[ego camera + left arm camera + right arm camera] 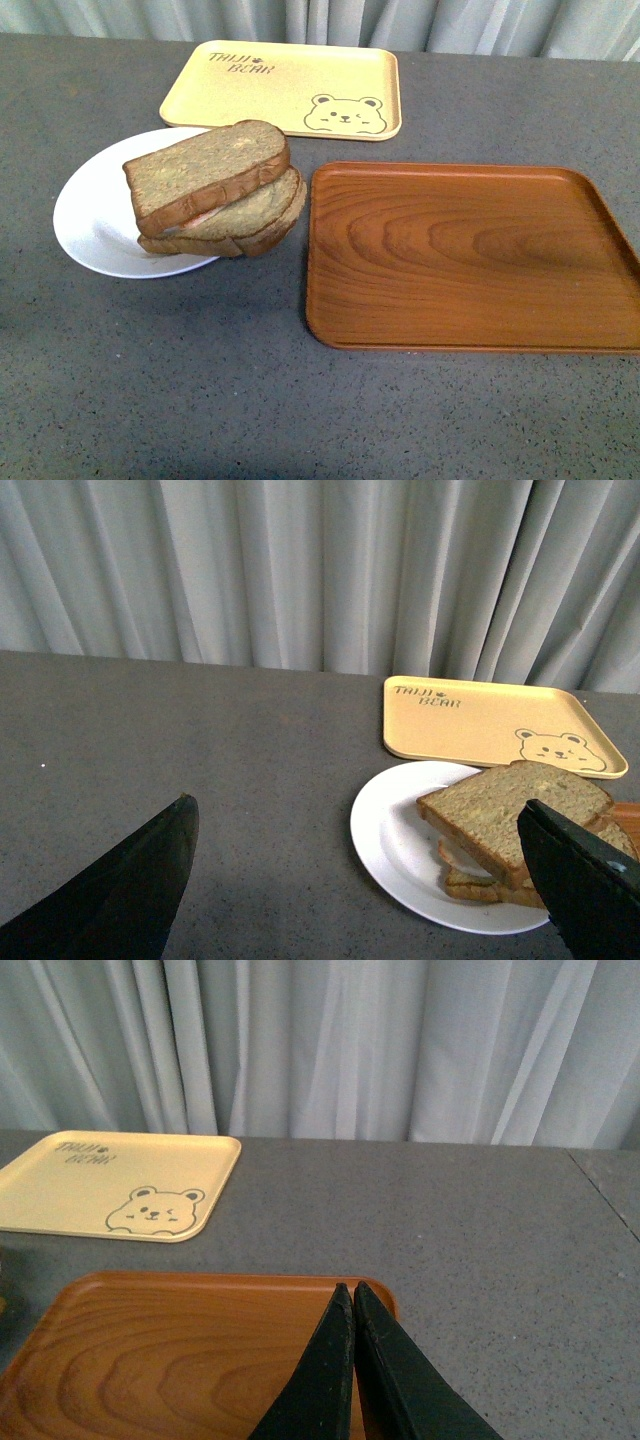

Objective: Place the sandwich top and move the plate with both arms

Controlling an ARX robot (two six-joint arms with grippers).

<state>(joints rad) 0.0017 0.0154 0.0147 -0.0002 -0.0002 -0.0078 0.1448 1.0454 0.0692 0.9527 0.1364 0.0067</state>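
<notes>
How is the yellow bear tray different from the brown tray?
The yellow tray has a bear drawing and writing; the brown tray shows only wood grain. The brown tray looks bigger than the yellow tray. The yellow tray lies farther back; the brown tray nearer, beside the plate. Both are rectangles with rounded corners.

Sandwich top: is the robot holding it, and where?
No, nothing is held. The sandwich top lies untouched. The left end effector is open, the right end effector shut, empty.

The top bread slice (pixel 205 172) hides the filling (pixel 203 216), bar a pinkish sliver. The sandwich (pixel 240 215) covers the plate's (pixel 95 215) right part. The wooden tray's (pixel 470 260) right edge is cut off in the front view.
</notes>
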